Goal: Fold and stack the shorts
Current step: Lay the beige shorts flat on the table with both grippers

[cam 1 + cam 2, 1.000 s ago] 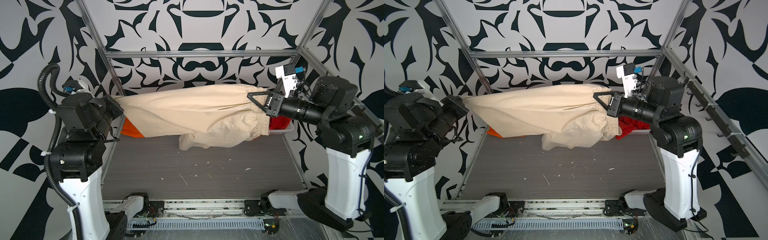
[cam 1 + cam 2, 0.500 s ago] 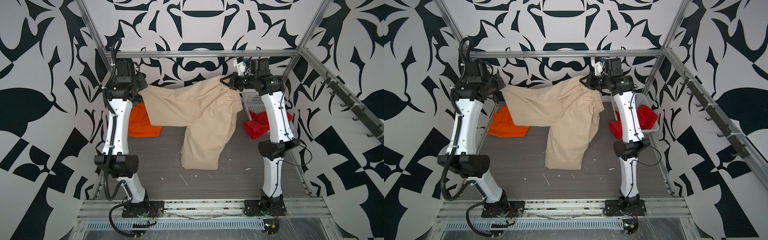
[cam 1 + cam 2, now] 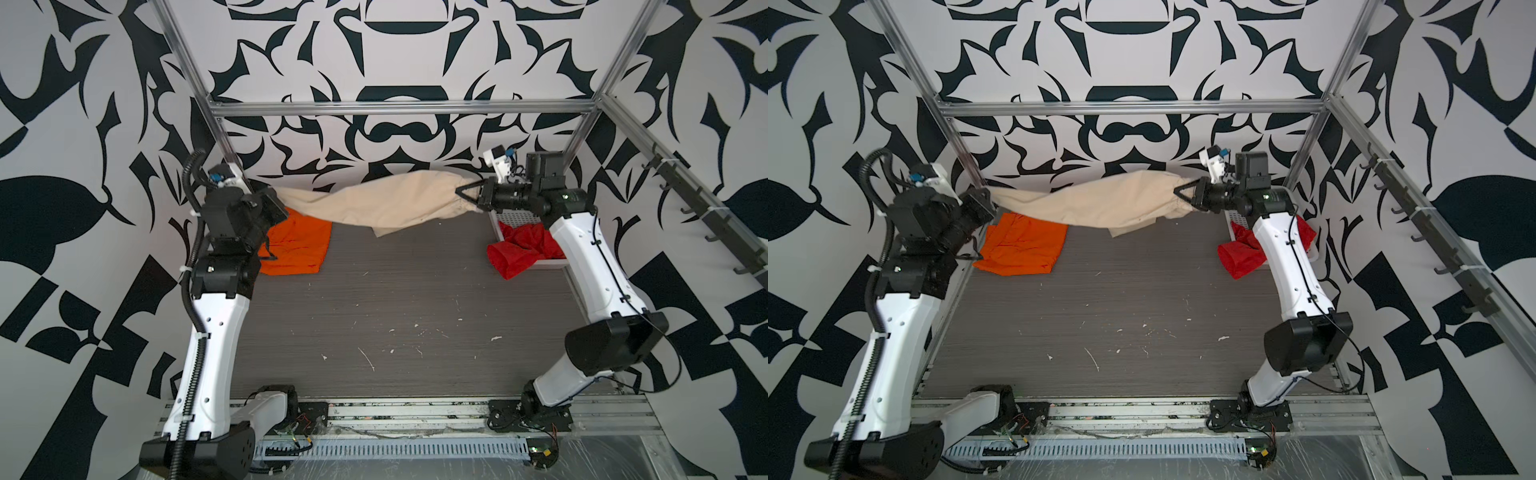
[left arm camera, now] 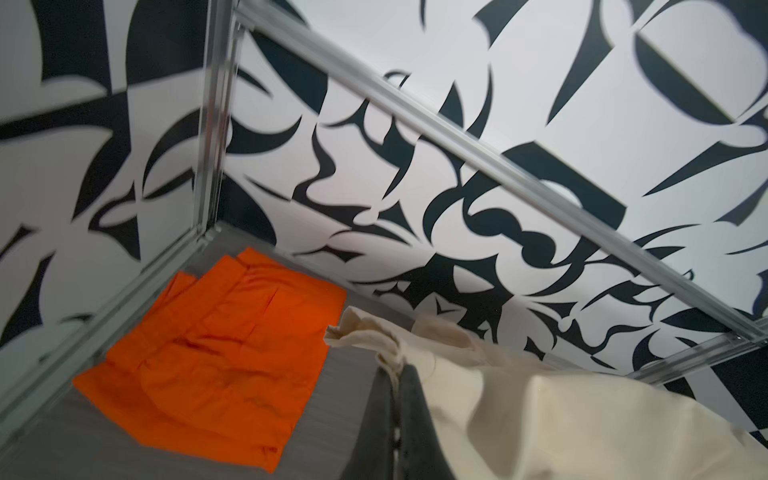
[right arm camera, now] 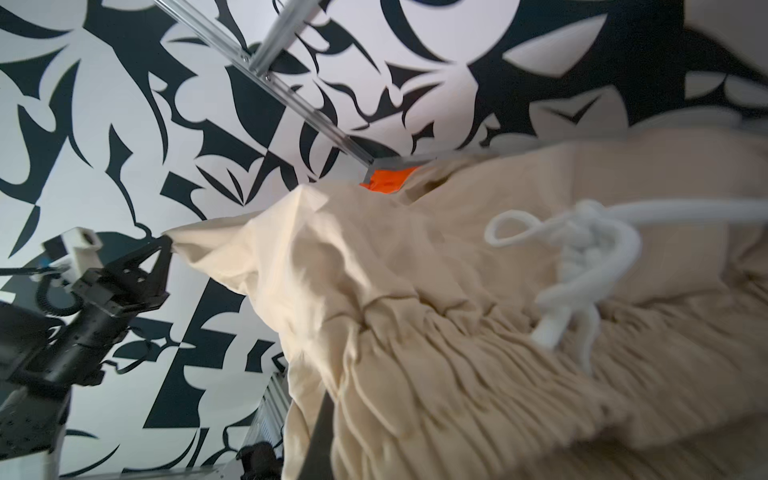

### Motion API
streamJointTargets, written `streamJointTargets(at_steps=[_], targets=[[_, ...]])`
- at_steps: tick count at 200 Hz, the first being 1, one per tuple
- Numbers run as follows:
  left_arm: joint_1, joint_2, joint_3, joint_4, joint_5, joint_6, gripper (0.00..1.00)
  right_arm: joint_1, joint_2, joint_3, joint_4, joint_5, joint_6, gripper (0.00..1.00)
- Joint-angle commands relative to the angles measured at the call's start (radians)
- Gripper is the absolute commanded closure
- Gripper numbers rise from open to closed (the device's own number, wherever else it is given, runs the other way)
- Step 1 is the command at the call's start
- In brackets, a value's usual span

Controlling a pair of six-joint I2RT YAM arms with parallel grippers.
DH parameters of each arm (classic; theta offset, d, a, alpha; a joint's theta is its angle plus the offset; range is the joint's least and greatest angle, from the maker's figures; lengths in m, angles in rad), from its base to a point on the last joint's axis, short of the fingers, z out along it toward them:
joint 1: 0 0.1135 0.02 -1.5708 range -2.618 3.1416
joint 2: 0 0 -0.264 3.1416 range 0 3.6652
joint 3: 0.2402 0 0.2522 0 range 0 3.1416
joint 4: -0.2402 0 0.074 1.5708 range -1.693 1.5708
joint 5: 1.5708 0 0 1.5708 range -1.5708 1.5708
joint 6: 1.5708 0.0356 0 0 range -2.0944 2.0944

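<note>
L gripper (image 5: 167,244) + R gripper (image 3: 459,192) both clamped on beige shorts (image 3: 395,200), stretched btwn them.

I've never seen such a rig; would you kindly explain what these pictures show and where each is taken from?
These are two robot arms mounted at the front of a table. Two pictures come from a paired camera overhead; the other two come from a camera on each wrist. The left arm and right arm each have jaws shut on one end of the beige shorts, stretched between them near the back wall; the right wrist view shows their gathered waistband and white drawstring. The orange shorts lie flat on the table at the left. The red shorts spill from a white perforated basket on the right.
</note>
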Motion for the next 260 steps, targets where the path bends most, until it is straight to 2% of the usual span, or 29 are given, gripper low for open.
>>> streamJointTargets(at_steps=[1, 19, 36, 95, 103, 111, 122, 133, 146, 175, 195, 223, 242, 260], targets=[[-0.011, -0.008, -0.242, -0.02, -0.017, -0.11, 1.0, -0.01, 0.031, -0.247, 0.038, -0.019, -0.048, 1.0], [-0.021, -0.057, -0.422, -0.041, -0.062, -0.185, 1.0, -0.008, 0.0, -0.454, 0.078, -0.01, -0.021, 1.0], [-0.023, -0.073, -0.514, -0.111, -0.083, -0.262, 1.0, -0.008, -0.044, -0.611, 0.086, 0.035, 0.009, 1.0], [-0.079, -0.027, -0.559, -0.44, -0.099, -0.444, 1.0, 0.005, -0.21, -0.949, -0.037, 0.192, 0.11, 1.0], [-0.086, -0.029, -0.562, -0.486, -0.086, -0.456, 0.91, 0.008, -0.227, -0.972, -0.071, 0.215, 0.111, 0.94], [-0.095, -0.039, -0.563, -0.51, -0.067, -0.466, 0.79, 0.008, -0.247, -0.982, -0.114, 0.237, 0.108, 0.85], [-0.103, -0.069, -0.56, -0.535, -0.04, -0.483, 0.63, 0.009, -0.285, -0.972, -0.188, 0.285, 0.096, 0.67], [-0.11, -0.107, -0.548, -0.542, -0.021, -0.489, 0.51, 0.009, -0.327, -0.922, -0.289, 0.366, 0.082, 0.53], [-0.111, -0.144, -0.519, -0.531, -0.016, -0.488, 0.45, 0.009, -0.374, -0.826, -0.395, 0.466, 0.068, 0.5], [-0.124, -0.101, -0.441, -0.383, 0.05, -0.417, 0.47, 0.059, -0.403, -0.618, -0.474, 0.591, 0.075, 0.51], [-0.154, 0.012, -0.42, -0.268, 0.095, -0.396, 0.49, 0.169, -0.376, -0.596, -0.377, 0.595, 0.111, 0.52], [-0.216, 0.168, -0.414, -0.135, 0.118, -0.41, 0.51, 0.319, -0.313, -0.725, -0.087, 0.519, 0.244, 0.55], [-0.234, 0.266, -0.437, -0.079, 0.128, -0.434, 0.52, 0.351, -0.269, -0.838, 0.09, 0.477, 0.324, 0.56], [-0.236, 0.309, -0.488, -0.031, 0.145, -0.454, 0.53, 0.35, -0.24, -0.914, 0.142, 0.49, 0.343, 0.57]])
